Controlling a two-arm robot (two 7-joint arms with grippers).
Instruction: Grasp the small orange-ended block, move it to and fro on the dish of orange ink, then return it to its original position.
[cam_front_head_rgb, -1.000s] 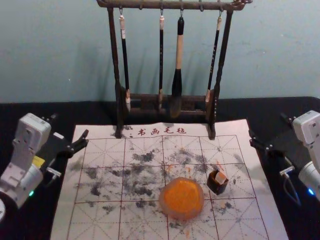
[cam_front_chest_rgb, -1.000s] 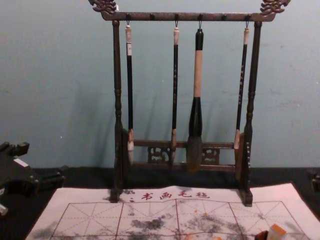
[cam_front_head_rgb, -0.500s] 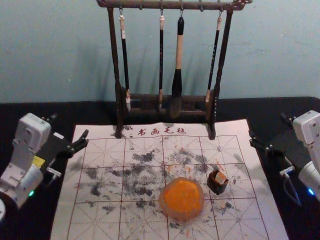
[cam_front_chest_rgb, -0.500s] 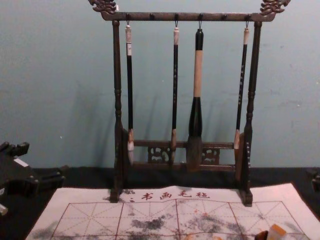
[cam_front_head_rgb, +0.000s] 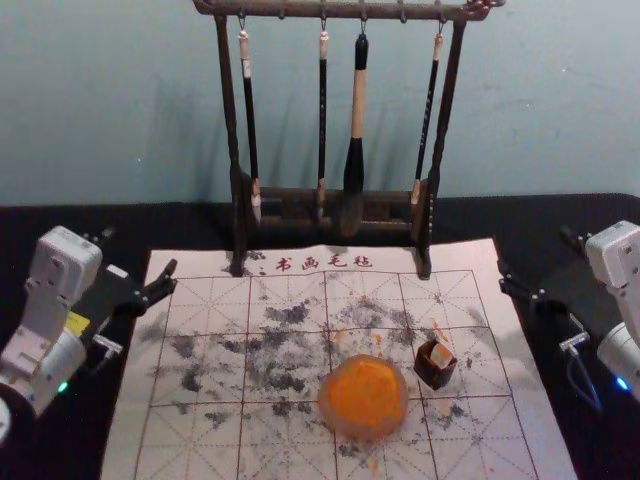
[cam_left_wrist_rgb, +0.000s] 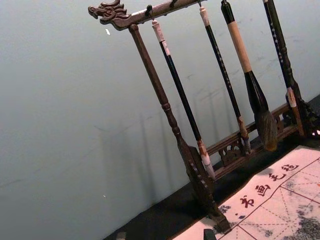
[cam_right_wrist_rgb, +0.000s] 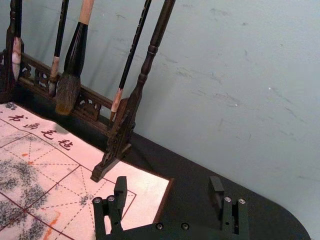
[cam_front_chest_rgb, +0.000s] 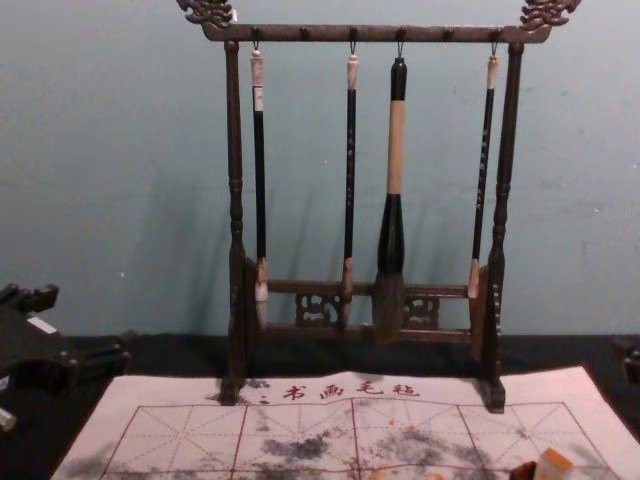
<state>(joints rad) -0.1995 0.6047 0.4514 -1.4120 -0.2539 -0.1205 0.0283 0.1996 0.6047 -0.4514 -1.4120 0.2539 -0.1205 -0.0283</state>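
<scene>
My right gripper (cam_front_head_rgb: 536, 252) is hanging by the mat's right edge, its black, screwed fingers (cam_right_wrist_rgb: 120, 192) spreading wide with nothing between them. My left gripper (cam_front_head_rgb: 140, 250) is waiting by the left edge, its fingers also standing apart and holding nothing.

Between them the mat (cam_front_head_rgb: 205, 345) is lying on the black table (cam_front_head_rgb: 200, 228), its pale sheet carrying a thin red grid with dashed lines, and dark characters are running along the far edge. Black smudges are blotting it, soft and grainy, and orange streaks are marking it near the dish (cam_front_head_rgb: 365, 436). The dish is sitting right of the mat's middle, round and translucent, and orange ink (cam_front_head_rgb: 362, 390) is covering its inside.

Just beside it, to the right, the block (cam_front_head_rgb: 442, 354) is leaning in a small dark holder (cam_front_head_rgb: 434, 374), squarish and pale, its orange end pointing up in the chest view.

At the mat's far edge the rack (cam_front_head_rgb: 230, 110) is standing, dark wood with turned posts, a pierced lower panel and carved ends on the top bar. Four brushes (cam_front_head_rgb: 358, 105) are hanging from it by loops; the thickest is showing a bare tan grip, a glossy black flare and coarse brown bristles. Behind, the wall (cam_front_head_rgb: 545, 110) is rising blue-green, matt and lightly scuffed.
</scene>
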